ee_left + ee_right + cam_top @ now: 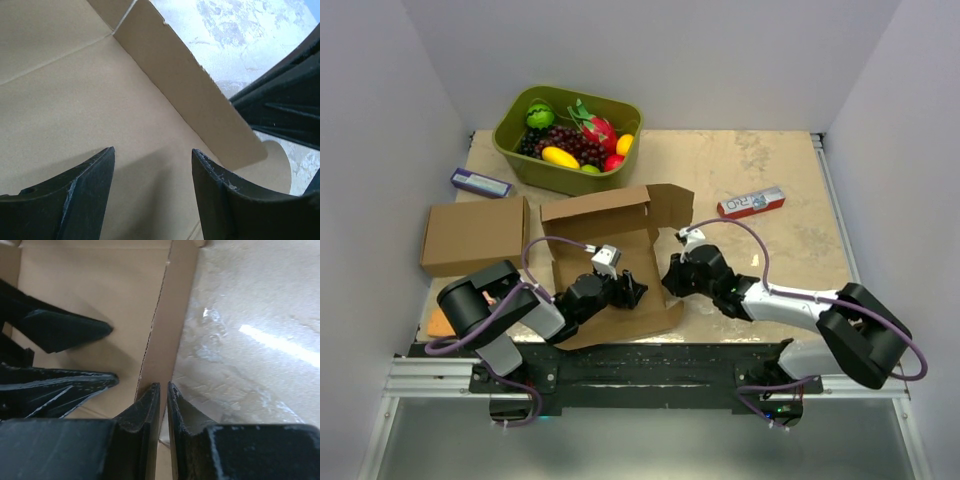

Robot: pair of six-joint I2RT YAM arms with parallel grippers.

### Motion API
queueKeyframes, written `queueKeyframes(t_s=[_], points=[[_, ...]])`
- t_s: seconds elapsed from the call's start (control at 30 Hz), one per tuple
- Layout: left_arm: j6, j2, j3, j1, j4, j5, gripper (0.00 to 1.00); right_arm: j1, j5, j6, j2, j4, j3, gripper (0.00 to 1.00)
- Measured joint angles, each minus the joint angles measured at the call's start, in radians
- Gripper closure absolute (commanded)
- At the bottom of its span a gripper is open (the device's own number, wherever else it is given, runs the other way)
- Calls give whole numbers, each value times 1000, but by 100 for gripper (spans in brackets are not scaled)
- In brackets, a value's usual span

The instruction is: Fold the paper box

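The side wall [172, 315] of the paper box [605, 215] is close beside the nearly closed right fingers [155, 405] and runs on ahead of them. To their left, the left fingers [630, 290] are spread apart over the box floor [75, 100]. The wall is best raised squarely upright while the floor is pinned down.

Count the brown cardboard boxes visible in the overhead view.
2. The open paper box lies at the centre of the view, its lid standing up at the back. The closed cardboard box sits just to its left. No others show.
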Motion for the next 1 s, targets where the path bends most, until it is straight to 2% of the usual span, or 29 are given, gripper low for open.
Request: queueKeyframes(t_s=[0.37, 0.63, 0.7, 0.83, 1.0], points=[[0, -3, -5, 0, 1, -10, 33, 117, 27, 30, 41, 0, 11, 84], [1, -5, -10, 1, 3, -23, 33, 165, 24, 62, 163, 34, 34, 84], [0, -14, -19, 2, 3, -31, 33, 172, 25, 74, 182, 49, 45, 81], [-1, -29, -36, 2, 3, -41, 33, 174, 38, 93, 180, 48, 51, 67], [-2, -37, -42, 2, 1, -35, 33, 174, 116, 136, 70, -6, 24, 62]])
